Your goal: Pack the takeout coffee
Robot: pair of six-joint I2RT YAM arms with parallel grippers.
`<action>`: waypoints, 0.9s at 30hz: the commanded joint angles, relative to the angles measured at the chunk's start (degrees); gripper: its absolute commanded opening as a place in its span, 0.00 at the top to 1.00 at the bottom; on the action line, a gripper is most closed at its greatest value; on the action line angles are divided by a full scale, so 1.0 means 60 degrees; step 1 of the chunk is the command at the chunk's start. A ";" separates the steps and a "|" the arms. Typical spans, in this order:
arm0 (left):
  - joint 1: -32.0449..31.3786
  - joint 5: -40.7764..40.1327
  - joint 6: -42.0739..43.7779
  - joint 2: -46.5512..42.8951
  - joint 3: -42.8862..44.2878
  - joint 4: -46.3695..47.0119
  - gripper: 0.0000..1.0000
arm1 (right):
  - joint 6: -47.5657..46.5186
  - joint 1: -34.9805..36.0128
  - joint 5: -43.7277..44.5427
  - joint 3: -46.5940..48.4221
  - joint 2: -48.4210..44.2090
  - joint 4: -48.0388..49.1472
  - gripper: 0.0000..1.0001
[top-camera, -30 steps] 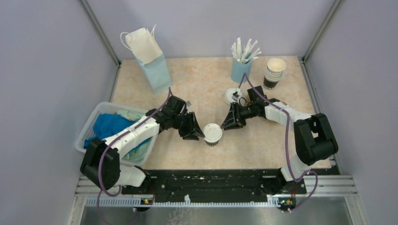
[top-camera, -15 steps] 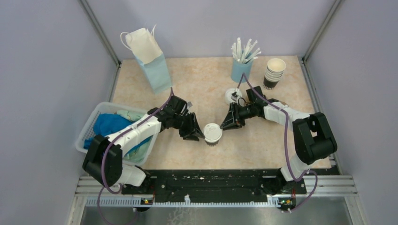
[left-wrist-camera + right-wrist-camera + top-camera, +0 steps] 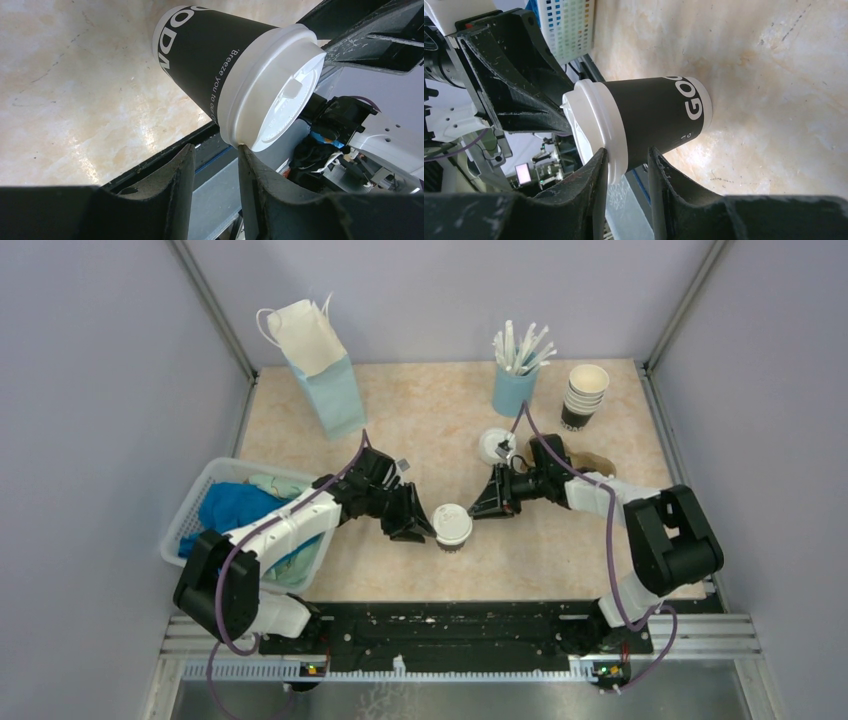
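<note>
The takeout coffee (image 3: 453,525) stands upright on the worktop (image 3: 420,420), about midway between the left and right edges and nearer the near edge than the far one. It is hemmed in on two sides. The left gripper (image 3: 425,528) sits up by the lid on its left flank and the right gripper (image 3: 481,510) lies just beside its right flank.

In the left wrist view that gripper's fingers (image 3: 165,185) are parted by a narrow slot with nothing in it, and the cup's lid rim is at one fingertip. The right wrist view shows the same. Its fingers (image 3: 674,190) are slightly apart and hold nothing, with the lid rim close against a tip.

A bare strip runs along the near edge in front of the cup, and a wide bare patch lies behind it toward the far edge.

A paper bag (image 3: 318,365) stands upright in the far left corner. A basket (image 3: 185,518) holding blue cloth (image 3: 230,510) lies along the left edge. A straw holder (image 3: 513,390) and a stack of cups (image 3: 585,395) crowd the far right corner, with a loose lid (image 3: 495,445) just behind the right gripper
</note>
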 commanded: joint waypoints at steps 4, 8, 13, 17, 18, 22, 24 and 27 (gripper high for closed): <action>-0.0098 -0.1511 0.0664 0.0375 0.0045 -0.1269 0.57 | -0.0861 0.0310 0.2322 -0.0069 -0.0053 -0.1894 0.68; -0.0093 -0.1514 0.0840 0.0142 0.0640 -0.1548 0.55 | -0.0698 0.0309 0.1844 0.0565 -0.0390 -0.2285 0.67; -0.0093 -0.1471 0.1048 -0.0036 0.1127 -0.1689 0.53 | -0.0572 0.0311 0.1690 0.1210 -0.0752 -0.2712 0.64; -0.0094 -0.1427 0.1085 -0.0273 0.1295 -0.1707 0.50 | -0.0648 0.0307 0.1775 0.1689 -0.0983 -0.3150 0.60; -0.0095 -0.1390 0.1101 -0.0343 0.1350 -0.1721 0.49 | -0.0715 0.0305 0.1844 0.1825 -0.1035 -0.3318 0.59; -0.0095 -0.1315 0.1167 -0.0624 0.1631 -0.1850 0.45 | -0.1210 0.0354 0.2378 0.2229 -0.1340 -0.4021 0.47; -0.0093 -0.1381 0.1272 -0.0786 0.1848 -0.1976 0.43 | -0.1580 0.0526 0.2834 0.2499 -0.1457 -0.4502 0.38; -0.0105 -0.1745 0.1514 -0.1024 0.2283 -0.2395 0.37 | -0.2121 0.1077 0.3783 0.2956 -0.1511 -0.5292 0.24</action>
